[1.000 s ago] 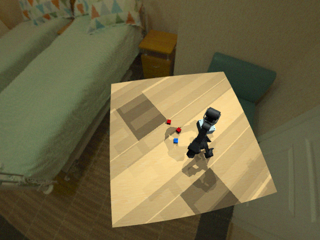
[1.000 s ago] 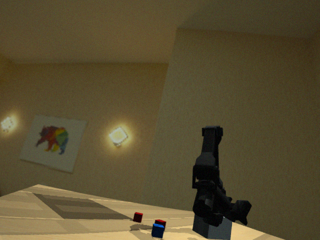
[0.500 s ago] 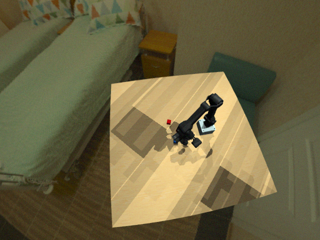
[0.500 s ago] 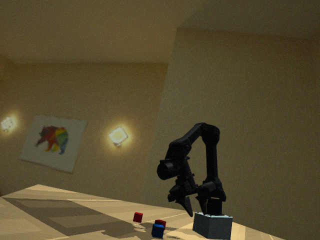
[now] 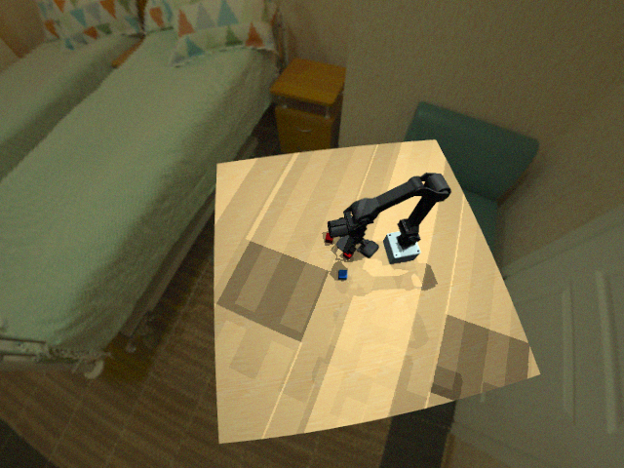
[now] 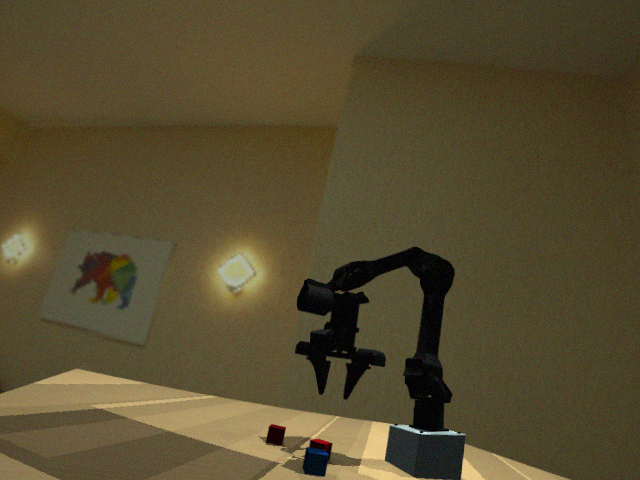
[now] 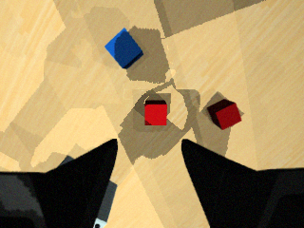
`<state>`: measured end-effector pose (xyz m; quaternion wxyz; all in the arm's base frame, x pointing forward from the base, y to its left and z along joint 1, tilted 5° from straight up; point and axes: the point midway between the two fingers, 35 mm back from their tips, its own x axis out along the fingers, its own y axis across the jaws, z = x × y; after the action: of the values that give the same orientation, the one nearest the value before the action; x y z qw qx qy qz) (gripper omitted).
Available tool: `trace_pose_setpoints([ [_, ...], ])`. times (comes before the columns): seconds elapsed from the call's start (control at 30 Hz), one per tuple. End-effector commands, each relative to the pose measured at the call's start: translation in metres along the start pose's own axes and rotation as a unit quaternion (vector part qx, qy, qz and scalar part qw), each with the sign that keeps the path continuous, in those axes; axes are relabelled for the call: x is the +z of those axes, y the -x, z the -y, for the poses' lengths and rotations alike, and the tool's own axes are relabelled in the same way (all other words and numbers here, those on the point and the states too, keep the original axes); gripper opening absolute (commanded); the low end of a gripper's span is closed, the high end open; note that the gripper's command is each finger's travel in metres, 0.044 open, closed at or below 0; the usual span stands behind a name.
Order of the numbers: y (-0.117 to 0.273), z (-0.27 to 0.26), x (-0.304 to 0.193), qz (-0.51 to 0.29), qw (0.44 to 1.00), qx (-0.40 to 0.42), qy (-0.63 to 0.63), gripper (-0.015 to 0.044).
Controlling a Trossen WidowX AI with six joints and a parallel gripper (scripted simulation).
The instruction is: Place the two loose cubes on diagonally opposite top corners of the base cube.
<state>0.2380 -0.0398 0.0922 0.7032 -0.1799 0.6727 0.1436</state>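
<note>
While the nearer red cube [image 5: 347,254] [image 6: 321,445] [image 7: 156,114] sits on the table [image 5: 372,332] [image 6: 222,413] [image 7: 273,142], between the blue cube [image 5: 342,274] [image 6: 315,461] [image 7: 123,48] and the farther red cube [image 5: 329,237] [image 6: 276,434] [image 7: 224,114], the task looks to be at its first pick; blue is presumably the fixed base, with neither red cube on it. Above hangs the gripper [image 5: 354,246] [image 6: 333,395] [image 7: 149,143], fingers apart with nothing between them; the next move likely calls for a straight descent astride the nearer red cube, fingers aligned to opposite faces, then a level lift.
</note>
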Motion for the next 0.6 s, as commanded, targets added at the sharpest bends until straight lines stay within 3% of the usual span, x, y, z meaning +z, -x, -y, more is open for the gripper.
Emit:
trace_pose_setpoints([
  [0.0,0.004,0.008,-0.003,0.003,1.0,-0.018,0.012,0.0265],
  [0.13,-0.001,0.009,-0.002,0.003,1.0,-0.018,0.012,0.0265],
  [0.33,-0.053,0.01,-0.002,0.003,1.0,-0.018,0.012,0.0265],
  [0.57,-0.066,0.01,-0.002,0.003,1.0,-0.018,0.012,0.0265],
])
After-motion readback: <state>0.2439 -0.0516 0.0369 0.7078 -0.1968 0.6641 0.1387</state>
